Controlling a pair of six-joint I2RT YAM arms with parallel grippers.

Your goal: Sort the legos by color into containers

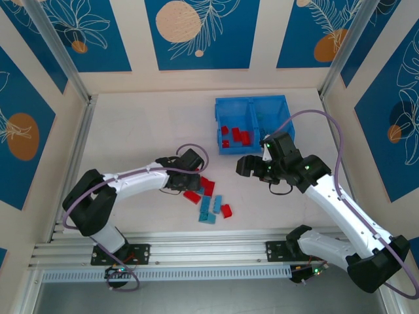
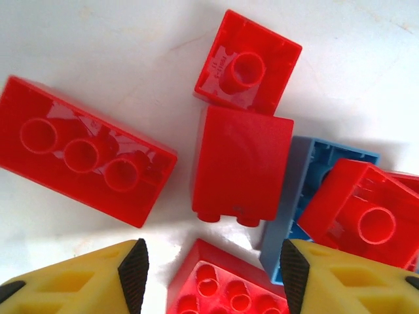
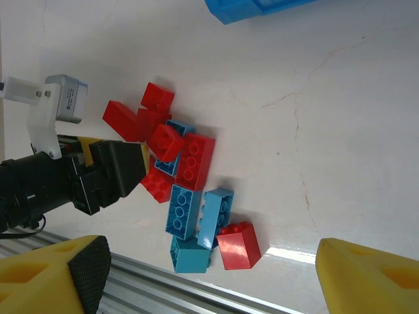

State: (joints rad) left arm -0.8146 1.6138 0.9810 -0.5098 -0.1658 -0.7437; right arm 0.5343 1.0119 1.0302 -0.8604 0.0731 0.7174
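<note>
Loose red and light blue legos [image 1: 208, 199] lie in a pile on the white table, near the front. My left gripper [image 1: 188, 178] hangs low over the pile's left end. It is open [image 2: 215, 275], and a studded red brick [image 2: 226, 291] lies between its pads without touching them. Around it lie a long red brick [image 2: 85, 150], four more red ones [image 2: 242, 163] and a blue one [image 2: 308, 190]. My right gripper [image 1: 251, 165] is open [image 3: 213, 281] and empty, between the pile and the blue bin [image 1: 283, 104]. Several red bricks [image 1: 234, 135] lie in the bin's left compartment.
Blue bricks [image 3: 185, 210] and one red brick [image 3: 239, 245] lie at the pile's near end, close to the aluminium rail [image 1: 196, 252] along the front. The left gripper's black body [image 3: 98, 173] covers part of the pile. Walls close the table in.
</note>
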